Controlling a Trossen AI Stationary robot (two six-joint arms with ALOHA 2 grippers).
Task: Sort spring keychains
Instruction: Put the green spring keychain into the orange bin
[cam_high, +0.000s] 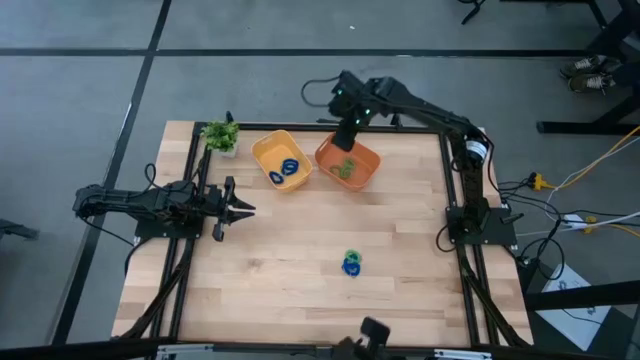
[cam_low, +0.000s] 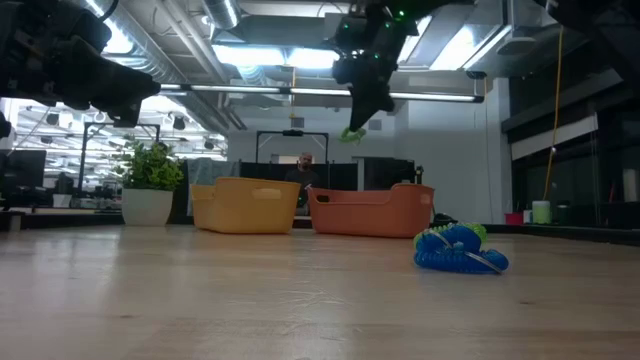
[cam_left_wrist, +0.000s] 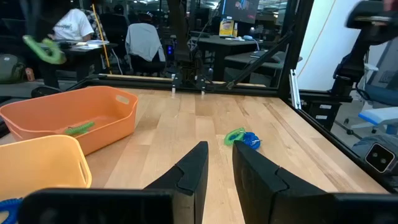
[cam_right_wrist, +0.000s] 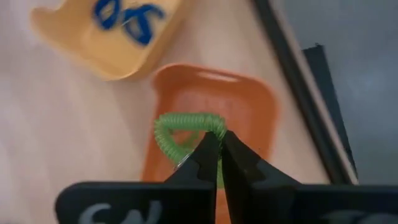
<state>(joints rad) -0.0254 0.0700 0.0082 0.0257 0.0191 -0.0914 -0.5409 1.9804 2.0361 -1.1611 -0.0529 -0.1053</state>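
My right gripper (cam_right_wrist: 220, 144) is high above the orange tray (cam_high: 366, 170), shut on a green spring keychain (cam_right_wrist: 180, 132); the low view shows that keychain (cam_low: 350, 133) well above the tray (cam_low: 372, 212). Another green keychain (cam_left_wrist: 78, 129) lies inside the orange tray. Blue keychains (cam_high: 285, 170) lie in the yellow tray (cam_high: 268, 150). A blue and a green keychain (cam_high: 351, 263) lie together on the table toward its near edge. My left gripper (cam_high: 243, 209) waits open at the table's left, touching nothing. My right gripper pinches the green keychain's coil (cam_right_wrist: 217, 129) between its two fingertips from above, pointing down. The rest of the loop (cam_right_wrist: 166, 138) sticks out to one side of the fingers. The keychain is lifted clear, above the orange tray.
A small potted plant (cam_high: 221, 136) stands at the table's far left corner beside the yellow tray. Bare wood (cam_high: 290, 250) spreads between the trays and the near edge. A person (cam_low: 303, 170) sits in the room beyond the table.
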